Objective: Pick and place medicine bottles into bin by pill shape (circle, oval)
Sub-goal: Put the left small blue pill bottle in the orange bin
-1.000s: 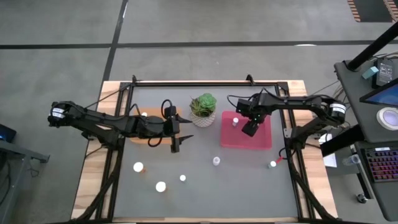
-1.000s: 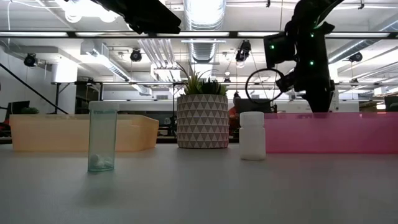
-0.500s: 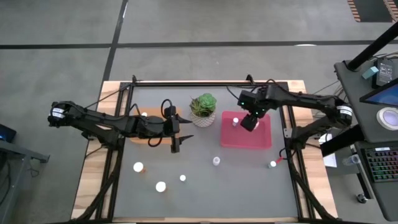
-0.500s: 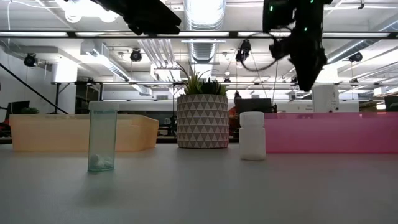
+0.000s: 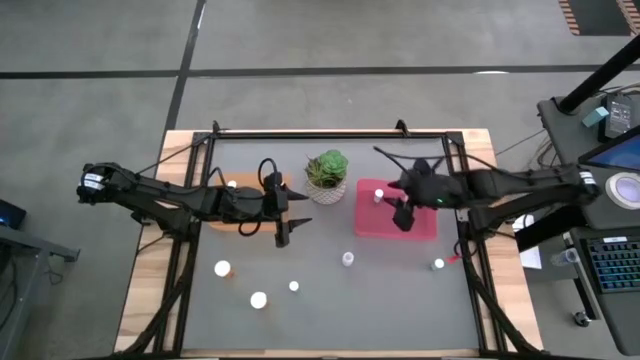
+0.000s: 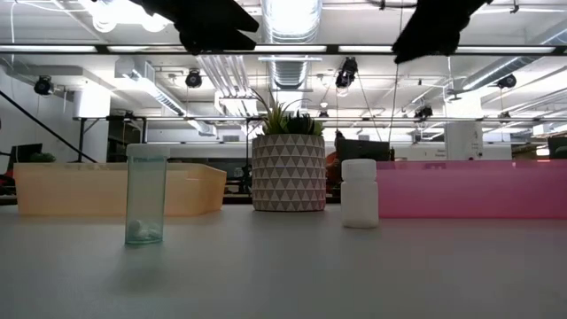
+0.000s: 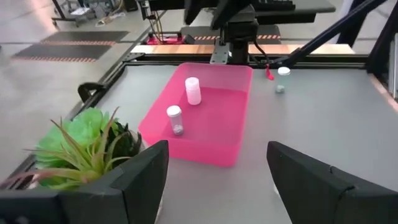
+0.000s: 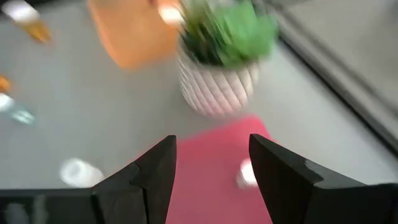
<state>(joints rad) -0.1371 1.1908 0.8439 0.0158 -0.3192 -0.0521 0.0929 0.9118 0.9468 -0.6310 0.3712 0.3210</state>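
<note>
1. The shallow pink-red rectangular plastic tray [image 5: 396, 215] sits on the grey table [image 5: 330, 300] just right of the green potted plant in its white patterned pot [image 5: 326, 176]. The left wrist view shows two small white-capped bottles standing in it: one all-white [image 7: 193, 90], one with a clear lower body [image 7: 175, 119]. They stand apart from each other.
2. The shallow pale orange rectangular tray [image 5: 241, 205] lies left of the plant, largely covered by the left arm. One white-capped bottle [image 5: 232, 184] shows by its far edge; whether it is inside cannot be told.
3. Loose on the table in front of the trays: an orange-bodied bottle [image 5: 222, 268], a wide white-capped one [image 5: 258, 299], a small clear greenish one with a white cap [image 5: 293, 286], a slim white bottle [image 5: 348, 259] near the pink-red tray's front edge, and another [image 5: 438, 264] off its right front corner.
4. The right hand [image 5: 403, 214] hangs above the pink-red tray, fingers part open and holding nothing.
5. The left hand [image 5: 284, 232] waits by the orange tray's near corner, its fingers likewise part open and empty.
</note>
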